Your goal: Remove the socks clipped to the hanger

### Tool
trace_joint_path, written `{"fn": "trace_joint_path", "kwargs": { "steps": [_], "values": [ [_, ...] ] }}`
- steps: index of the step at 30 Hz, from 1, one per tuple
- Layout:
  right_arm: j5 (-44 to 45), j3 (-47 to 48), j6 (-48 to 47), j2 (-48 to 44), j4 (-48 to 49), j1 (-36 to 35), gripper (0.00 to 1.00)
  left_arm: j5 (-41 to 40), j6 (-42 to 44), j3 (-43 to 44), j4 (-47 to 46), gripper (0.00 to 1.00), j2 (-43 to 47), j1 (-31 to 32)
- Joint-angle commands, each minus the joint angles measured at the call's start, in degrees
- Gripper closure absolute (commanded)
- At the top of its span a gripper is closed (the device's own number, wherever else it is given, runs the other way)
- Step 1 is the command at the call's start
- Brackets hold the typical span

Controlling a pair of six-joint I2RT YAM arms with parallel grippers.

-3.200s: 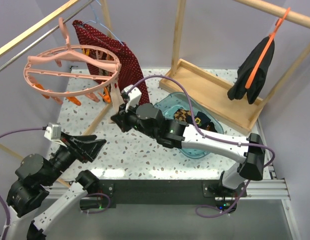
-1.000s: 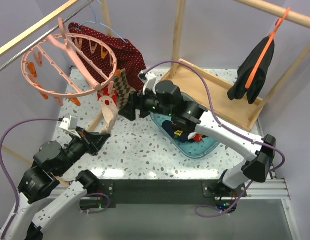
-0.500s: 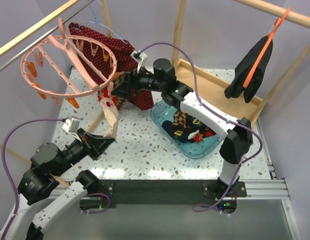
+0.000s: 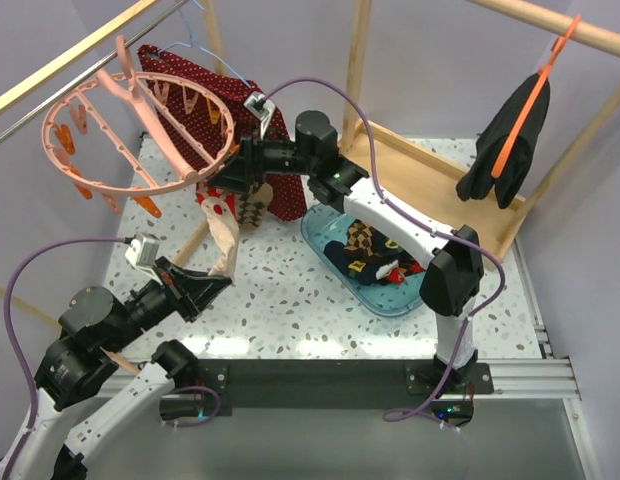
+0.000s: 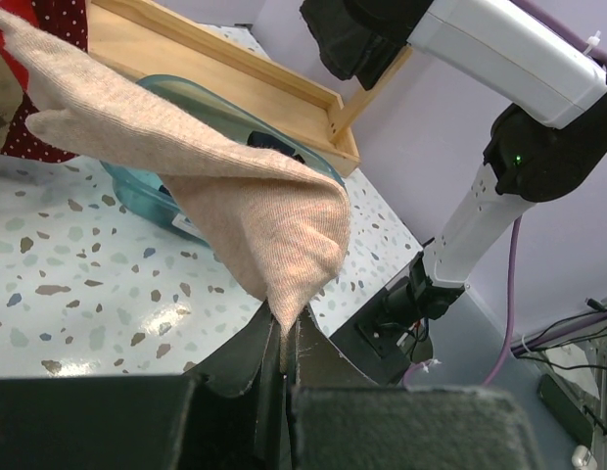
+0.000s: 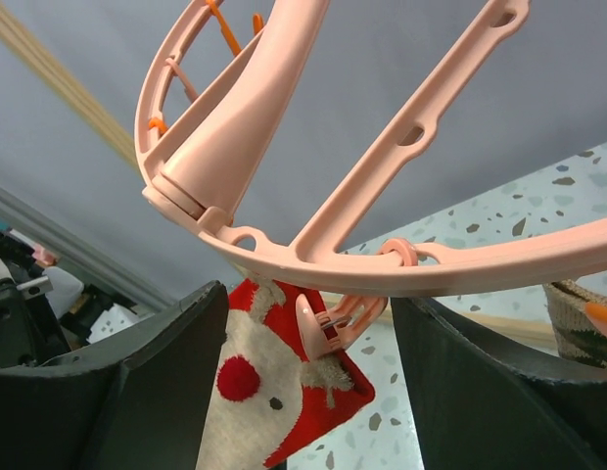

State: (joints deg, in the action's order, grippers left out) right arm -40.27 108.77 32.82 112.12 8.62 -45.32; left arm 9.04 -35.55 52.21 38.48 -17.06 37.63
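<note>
**Partway: some socks (image 4: 375, 255) are off, and we count two left on the hanger (image 6: 480, 269).**
The hanger hangs tilted over the far left corner of the bench (image 4: 280, 300), and the teal basin (image 4: 390, 303) mid-bench holds the freed socks. Our left tool (image 5: 281, 345) pinches the toe of the peach sock (image 5: 255, 206). The right tool (image 6: 318, 338) gapes wide around its clip (image 6: 328, 323), beside the argyle sock (image 4: 253, 208).

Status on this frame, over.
Left end effector shut on peach sock, lower end. Right end effector open, straddling its pink clip on the ring hanger; sock not yet released. Argyle sock hangs alongside, not blocking.
</note>
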Motion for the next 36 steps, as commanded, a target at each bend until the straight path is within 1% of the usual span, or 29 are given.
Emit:
{"fn": "trace_joint_path", "kwargs": {
  "steps": [1,4,7,15,16,19,21,22,23,24,25,32,34,36],
  "values": [
    [-1.3,2.3,1.2,0.1,3.6,0.1,0.32,1.3,-0.5,0.1,-2.4,1.00,-0.1,-0.1],
    [-2.1,2.3,2.5,0.7,4.5,0.2,0.37,1.8,-0.6,0.4,-2.4,1.00,-0.4,0.0],
    [-2.1,1.6,3.0,0.9,5.9,0.3,0.41,1.8,-1.0,0.4,-2.4,1.00,0.2,-0.1],
    [-1.9,1.7,3.4,1.4,5.8,0.4,0.54,0.9,-1.0,0.9,-1.4,1.00,0.5,-0.1],
    [-2.1,1.8,3.4,1.4,5.6,0.3,0.61,0.9,-1.1,0.9,-1.4,1.00,0.5,0.0],
    [-2.1,1.9,3.4,1.4,5.2,0.4,0.66,1.0,-1.0,1.0,-1.0,1.00,0.5,-0.1],
    [-1.9,2.0,3.4,1.4,4.7,0.4,0.79,0.7,-1.0,1.1,-0.9,1.00,0.5,0.0],
    [-1.8,2.1,3.3,1.4,4.1,0.3,0.82,0.7,-1.0,1.0,-0.9,1.00,0.5,0.0],
    [-1.9,2.2,3.3,1.4,3.9,0.4,0.87,0.7,-0.9,1.0,-0.9,1.00,0.5,0.0],
    [-1.7,2.5,3.0,1.5,3.7,0.4,0.97,0.7,-0.9,0.9,-0.9,1.00,0.5,-0.1],
    [-1.5,2.8,3.0,1.6,2.7,0.4,1.00,0.7,-0.9,0.8,-0.9,1.00,0.5,-0.1],
    [0.5,3.6,1.4,1.6,-1.1,0.4,1.00,0.4,-0.8,1.0,-0.2,1.00,0.4,0.0],
    [1.1,3.4,0.2,1.4,-3.1,0.3,0.83,-0.1,-0.8,1.1,-0.2,1.00,0.2,-0.1],
    [1.5,2.9,-0.8,1.0,-4.3,0.4,0.72,-0.1,-0.8,1.4,-0.3,1.00,-0.5,-0.1]
  ]
}}
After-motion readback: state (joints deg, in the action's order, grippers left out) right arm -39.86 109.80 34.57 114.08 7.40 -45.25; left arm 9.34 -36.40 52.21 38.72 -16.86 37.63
